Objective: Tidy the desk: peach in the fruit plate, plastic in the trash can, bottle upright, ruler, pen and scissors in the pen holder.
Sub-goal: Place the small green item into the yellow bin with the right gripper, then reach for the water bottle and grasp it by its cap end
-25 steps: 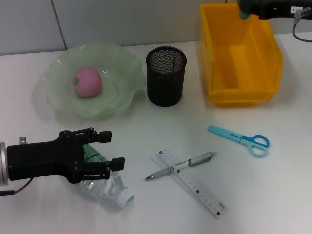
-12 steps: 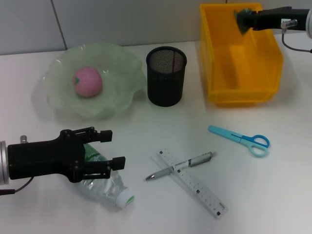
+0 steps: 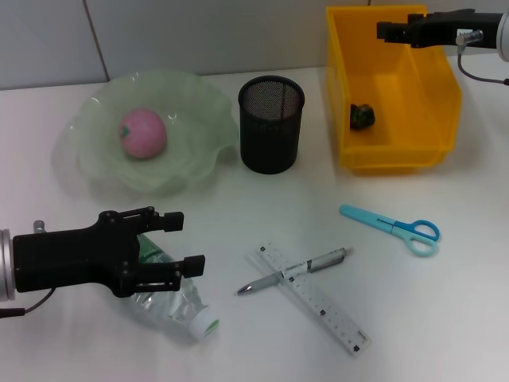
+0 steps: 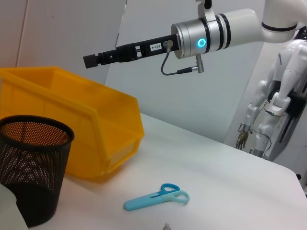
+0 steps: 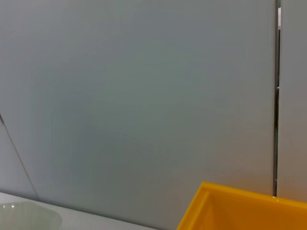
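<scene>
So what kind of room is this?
Probably a robot lab: plain grey wall panels, a white desk set with a yellow bin and mesh pen holder, and another white robot standing behind.

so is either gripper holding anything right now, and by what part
Nothing is held. The right gripper is open and empty above the yellow bin, with the dark plastic lying inside. The left gripper is open above the lying bottle, not gripping.

black left claw [image 3: 171,243], silver wrist cuff

Pink peach [image 3: 143,134] sits in the green plate [image 3: 91,131]; dark plastic wad [image 3: 363,116] (crumpled) in the yellow bin [image 3: 441,83].
</scene>
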Robot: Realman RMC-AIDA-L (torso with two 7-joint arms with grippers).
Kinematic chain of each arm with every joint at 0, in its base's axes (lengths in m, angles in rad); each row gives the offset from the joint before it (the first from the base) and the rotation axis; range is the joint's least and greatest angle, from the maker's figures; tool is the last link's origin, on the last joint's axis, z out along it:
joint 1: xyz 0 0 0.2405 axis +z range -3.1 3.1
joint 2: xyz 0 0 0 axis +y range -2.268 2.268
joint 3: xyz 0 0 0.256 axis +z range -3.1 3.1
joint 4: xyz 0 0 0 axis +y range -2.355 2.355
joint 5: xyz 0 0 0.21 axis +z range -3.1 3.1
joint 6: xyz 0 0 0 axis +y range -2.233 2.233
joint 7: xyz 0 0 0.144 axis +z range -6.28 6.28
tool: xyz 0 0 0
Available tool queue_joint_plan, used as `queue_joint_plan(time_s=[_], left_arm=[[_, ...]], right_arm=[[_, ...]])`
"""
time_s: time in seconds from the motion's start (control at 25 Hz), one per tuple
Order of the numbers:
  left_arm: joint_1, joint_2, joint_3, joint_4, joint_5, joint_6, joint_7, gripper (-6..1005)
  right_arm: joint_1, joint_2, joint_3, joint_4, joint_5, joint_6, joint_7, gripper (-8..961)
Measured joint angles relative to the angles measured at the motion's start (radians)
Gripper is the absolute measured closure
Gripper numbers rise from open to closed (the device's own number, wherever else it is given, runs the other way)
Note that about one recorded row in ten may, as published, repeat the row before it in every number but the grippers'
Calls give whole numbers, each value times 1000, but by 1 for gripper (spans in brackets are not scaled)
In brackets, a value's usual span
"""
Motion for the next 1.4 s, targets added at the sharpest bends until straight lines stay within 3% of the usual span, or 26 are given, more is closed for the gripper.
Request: queue_joint_plan(time_s=[0.12,0.8,0.96,1.2,1.4], left_arm=[[-1,1,0,0,0,0,0,248],[-11,4,-9,0,0,-2,13,257],[-14,5,-9,-1,0,-6,14,259],[-15,12,-9,-1,0,-1,14,262],[-15,14,-9,-2,0,-5,15,265]], right_arm=[[0,0,0,-3,1,1,0,332],[-19,5,-1,-35,84,-37,-35,282],[-49,-1,0,-84,164,-165,-56,197],[-90,-15,12,-142,217,-472,-79,196],[-117,-27,14,-82,188,-621,-193,197]])
